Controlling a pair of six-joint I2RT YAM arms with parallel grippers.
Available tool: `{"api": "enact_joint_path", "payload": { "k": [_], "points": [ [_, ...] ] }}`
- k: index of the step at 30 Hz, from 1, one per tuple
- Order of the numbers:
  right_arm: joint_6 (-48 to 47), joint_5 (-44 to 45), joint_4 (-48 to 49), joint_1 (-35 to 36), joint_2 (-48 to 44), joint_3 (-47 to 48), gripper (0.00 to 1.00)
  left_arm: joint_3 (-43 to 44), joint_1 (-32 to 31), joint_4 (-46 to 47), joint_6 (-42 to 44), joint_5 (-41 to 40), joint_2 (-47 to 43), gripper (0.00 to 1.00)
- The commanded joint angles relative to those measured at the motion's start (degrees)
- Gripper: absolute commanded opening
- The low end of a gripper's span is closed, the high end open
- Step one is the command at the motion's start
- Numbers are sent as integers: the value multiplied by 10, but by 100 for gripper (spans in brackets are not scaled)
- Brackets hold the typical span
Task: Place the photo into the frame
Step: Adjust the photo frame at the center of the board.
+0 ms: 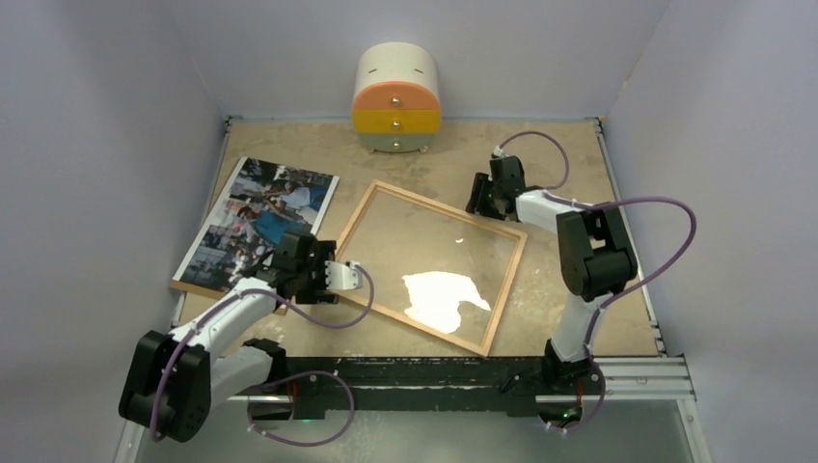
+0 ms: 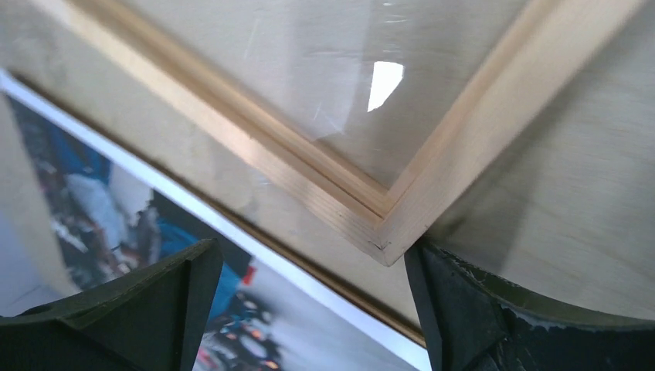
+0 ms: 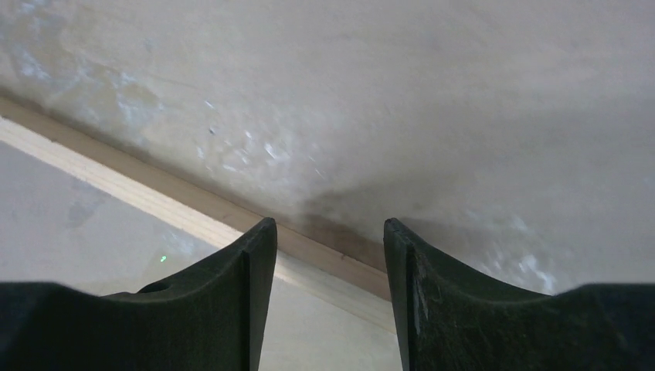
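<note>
The photo [image 1: 260, 220], a glossy print in blue, white and dark tones, lies at the left of the table on a brown backing board [image 1: 204, 287]. The frame [image 1: 449, 206] of light wood lies flat in the middle with a clear pane [image 1: 434, 260] inside it. My left gripper [image 1: 349, 277] hovers open at the frame's left corner. In the left wrist view the frame [image 2: 471, 147] ends beside the right finger, the photo [image 2: 100, 209] lies under the left, and the left gripper [image 2: 309, 247] holds nothing. My right gripper [image 1: 487, 198] is part shut at the frame's far right edge. In the right wrist view the frame's [image 3: 139, 189] rail runs below the right gripper [image 3: 326, 224].
A round cream, orange and yellow drawer cabinet [image 1: 396, 101] stands at the back against the wall. Grey walls close in the table on the left, right and back. A metal rail [image 1: 434, 376] runs along the near edge by the arm bases.
</note>
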Motion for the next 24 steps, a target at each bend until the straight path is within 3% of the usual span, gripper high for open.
{"api": "enact_joint_path", "payload": {
  "k": [1, 8, 24],
  "points": [
    [41, 24, -58, 10, -47, -107, 56, -8, -2, 127, -4, -78, 87, 95],
    [77, 30, -44, 10, -142, -222, 56, 56, -2, 174, -24, -83, 171, 96],
    [131, 48, -55, 10, -282, -354, 56, 236, -33, 243, -107, -140, 361, 98]
  ]
}}
